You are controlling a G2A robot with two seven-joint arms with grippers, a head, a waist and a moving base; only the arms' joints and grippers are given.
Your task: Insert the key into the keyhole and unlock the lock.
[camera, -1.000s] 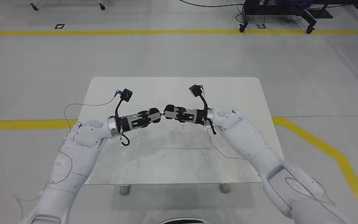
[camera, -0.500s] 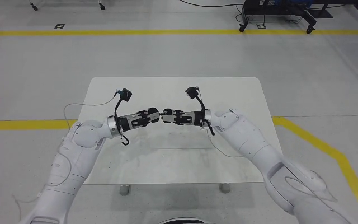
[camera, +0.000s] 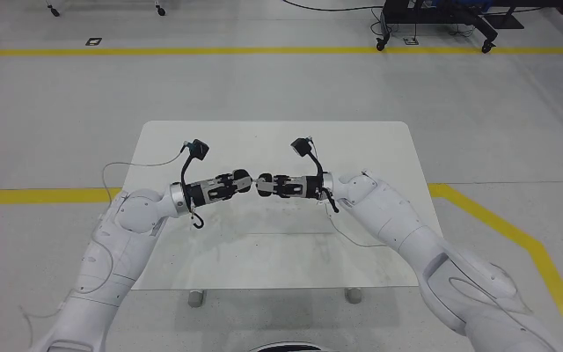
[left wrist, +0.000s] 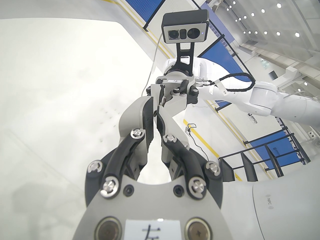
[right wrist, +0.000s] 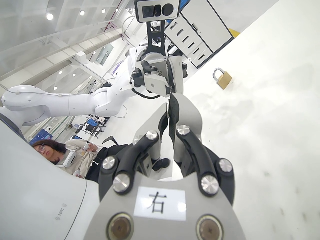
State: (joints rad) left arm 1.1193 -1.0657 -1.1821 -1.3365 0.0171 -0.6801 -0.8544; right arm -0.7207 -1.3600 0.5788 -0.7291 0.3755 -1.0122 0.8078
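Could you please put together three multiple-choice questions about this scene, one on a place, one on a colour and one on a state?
1. Where does the brass padlock with a silver shackle lie?
A) on the white table
B) on the floor
C) on a shelf

2. What colour is the padlock's body?
A) red
B) black
C) golden brass

3. What state is the right pincer in?
A) spread wide
B) shut
C) clamped round the padlock

Answers:
1 A, it rests flat on the tabletop.
2 C, the body shines golden under its silver loop.
3 B, its tips meet with no gap, well away from the padlock.
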